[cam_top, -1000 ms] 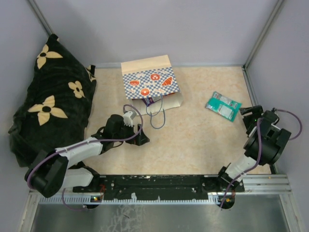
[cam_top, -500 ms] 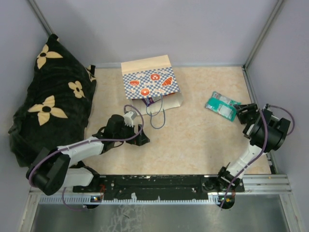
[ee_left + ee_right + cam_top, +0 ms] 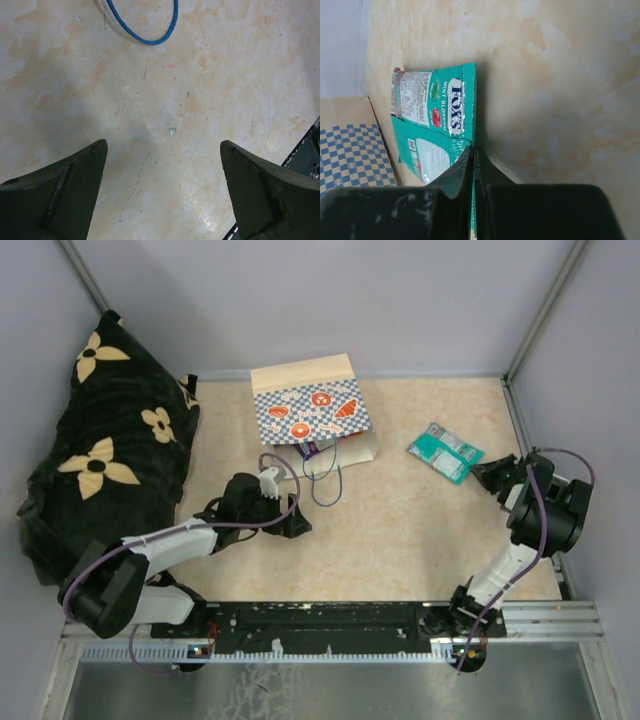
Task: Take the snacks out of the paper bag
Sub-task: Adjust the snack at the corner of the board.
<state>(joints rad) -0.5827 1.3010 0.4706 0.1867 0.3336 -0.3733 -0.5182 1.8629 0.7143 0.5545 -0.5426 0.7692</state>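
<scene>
Right pincer point(image 3: 486, 472) is at the right side of the desk point(image 3: 400, 540), tip against the teal snacks point(image 3: 445, 452), which lie out of the paper bag point(image 3: 310, 410) and well apart from it. From the top they look like one teal patch.

The right wrist view shows them as one pouch with a seam along its back. The upper half reads FOX'S MINT BLOSSOM and joins the lower half at that seam. That view also shows the right pincer point(image 3: 473, 149) clenched. The near edge of the lower half runs into the seam between the fingers and a teal sliver shows further down the seam, so it is pinching that edge. A checkered corner of the bag point(image 3: 350, 155) sits at the left of that view.

The top view alone shows the whole bag. It lies flat at the back centre of the desk, mouth toward the arms, with the blue cord handle point(image 3: 325, 485) trailing out. A small dark purple bit point(image 3: 312, 448) shows at the mouth, too small to identify. A black flowered cloth point(image 3: 110, 450) is heaped at the left.

Left pincer point(image 3: 293, 520) is low over the desk just near of the handle. The left wrist view shows the left pincer point(image 3: 162, 192) released, fingers point(image 3: 60, 195) spread wide over bare desk and gripping nothing. The cord loop point(image 3: 150, 30) is at the top of that view, apart from the fingers.
</scene>
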